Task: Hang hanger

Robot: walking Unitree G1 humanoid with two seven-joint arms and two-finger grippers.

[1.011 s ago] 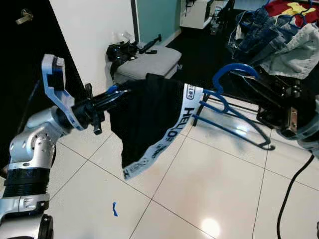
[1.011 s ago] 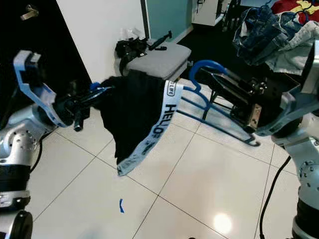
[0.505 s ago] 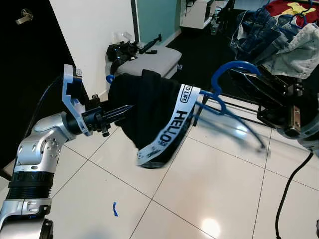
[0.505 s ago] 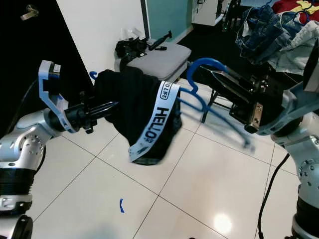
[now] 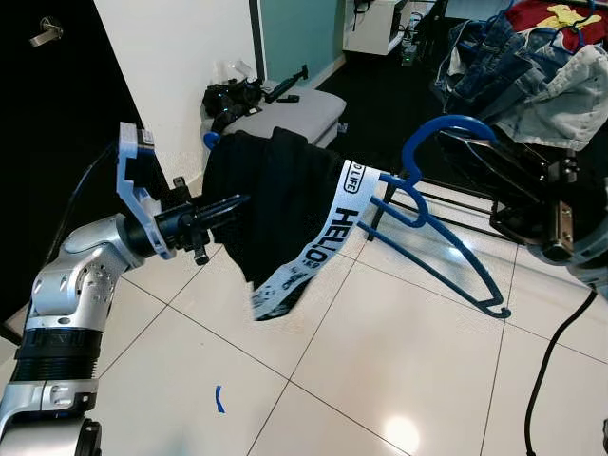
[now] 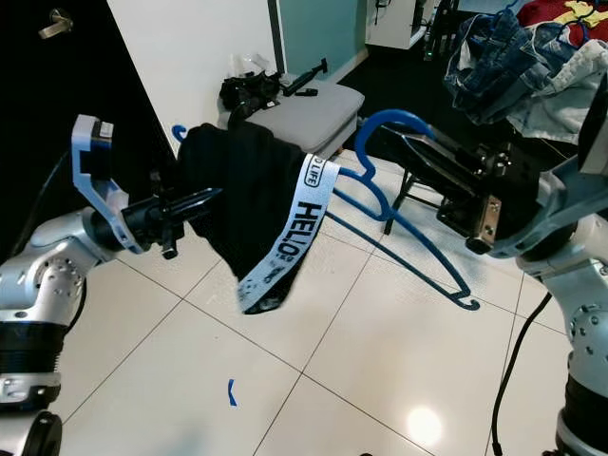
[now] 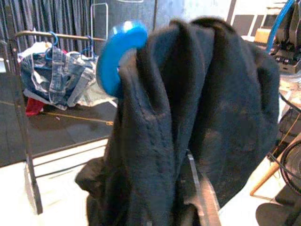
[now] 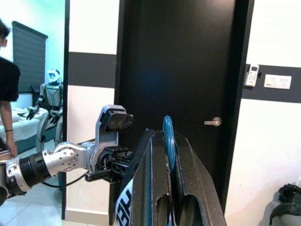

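blue hanger (image 5: 446, 204) w/ black garment (image 5: 275, 204) draped, clamped at hook by right end effector (image 5: 475, 157). left end effector (image 5: 237, 202) fingers narrow, tips at garment, grip can't tell.

The tiled floor (image 5: 380, 361) under the blue hanger (image 5: 446, 233) lies open, with much room below and toward the camera. The black garment (image 5: 271, 204) with its white band hangs between the two arms and blocks the direct way from the left claw (image 5: 233, 203) to the right claw (image 5: 456, 142). The left claw's tips are just at the cloth. Behind the garment stands a grey stool (image 5: 285, 119) carrying dark objects, near the white wall (image 5: 180, 66). To the robot's right, a rack (image 5: 532, 66) loaded with jeans and other clothes closes that side. Between stool and rack the dark floor is free.
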